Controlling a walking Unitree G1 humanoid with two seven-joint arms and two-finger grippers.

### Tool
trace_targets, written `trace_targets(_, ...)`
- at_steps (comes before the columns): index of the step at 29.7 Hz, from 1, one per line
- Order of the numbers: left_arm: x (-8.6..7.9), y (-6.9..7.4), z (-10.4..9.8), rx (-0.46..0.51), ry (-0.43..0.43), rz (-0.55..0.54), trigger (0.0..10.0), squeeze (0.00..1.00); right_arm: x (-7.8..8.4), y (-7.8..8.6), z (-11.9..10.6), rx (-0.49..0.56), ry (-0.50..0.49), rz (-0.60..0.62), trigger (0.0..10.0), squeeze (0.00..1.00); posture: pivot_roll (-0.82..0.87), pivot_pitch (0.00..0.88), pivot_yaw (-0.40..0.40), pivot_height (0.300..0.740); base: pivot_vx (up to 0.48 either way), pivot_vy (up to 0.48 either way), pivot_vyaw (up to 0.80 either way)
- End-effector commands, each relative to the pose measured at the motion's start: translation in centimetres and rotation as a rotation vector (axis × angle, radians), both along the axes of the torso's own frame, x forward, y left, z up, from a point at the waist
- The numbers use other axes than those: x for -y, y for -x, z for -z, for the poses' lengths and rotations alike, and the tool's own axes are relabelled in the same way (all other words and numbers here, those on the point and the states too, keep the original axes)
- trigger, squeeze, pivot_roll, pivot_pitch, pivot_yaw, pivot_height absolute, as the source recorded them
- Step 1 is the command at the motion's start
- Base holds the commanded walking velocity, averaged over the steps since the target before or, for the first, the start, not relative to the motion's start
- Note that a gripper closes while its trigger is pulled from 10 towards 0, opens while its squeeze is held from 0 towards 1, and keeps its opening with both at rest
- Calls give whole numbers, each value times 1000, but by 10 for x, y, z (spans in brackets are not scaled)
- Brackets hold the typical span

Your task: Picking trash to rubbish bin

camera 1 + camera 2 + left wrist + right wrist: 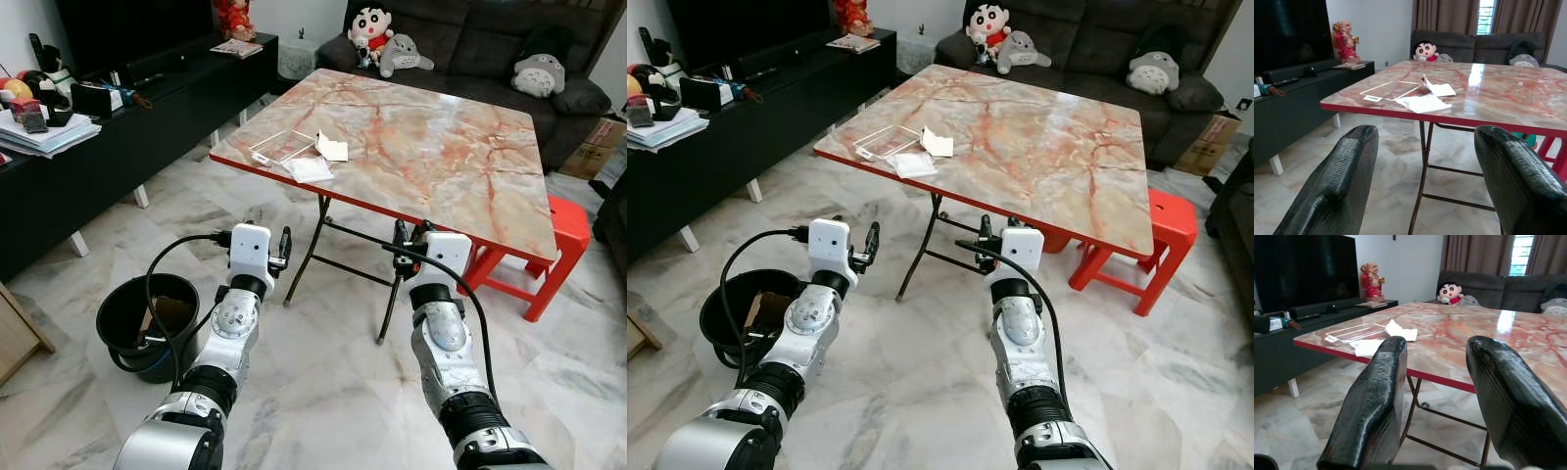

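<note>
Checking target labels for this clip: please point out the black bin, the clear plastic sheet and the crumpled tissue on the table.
black bin (116, 315): left eye view, on its near-left rim.
clear plastic sheet (1391, 90): left wrist view, on its flat middle.
crumpled tissue (332, 148): left eye view, on its white centre.

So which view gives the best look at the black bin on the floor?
The left eye view: the black bin sits whole on the floor beside the left arm, its open mouth and something brownish inside visible. The right eye view has it too, partly behind that arm. The wrist views face the table instead.
</note>
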State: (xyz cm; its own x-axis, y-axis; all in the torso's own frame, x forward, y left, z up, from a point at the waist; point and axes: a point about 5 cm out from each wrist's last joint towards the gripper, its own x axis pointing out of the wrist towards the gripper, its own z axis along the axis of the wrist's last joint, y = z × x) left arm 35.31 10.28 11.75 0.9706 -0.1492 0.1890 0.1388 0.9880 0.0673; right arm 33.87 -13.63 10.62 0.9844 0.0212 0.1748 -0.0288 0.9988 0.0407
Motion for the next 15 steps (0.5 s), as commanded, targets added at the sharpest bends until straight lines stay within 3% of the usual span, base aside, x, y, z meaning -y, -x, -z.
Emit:
trace_targets(1,2,-2,-4,5,9,-3,10000,0,1,-2,-8,33,5,1,10000,0,192,0,-106,740,0,0,0)
trace_targets(6,2,-2,-4,3,9,-8,10000,0,-2,-1,-6,21,50,-15,10000,0,191,0,-105,740,0,0,0)
trace_targets(15,3,-3,-6,7,10,-15,10000,0,0,-2,-8,31,8,-19,10000,0,173,6,-101,740,118,0,0)
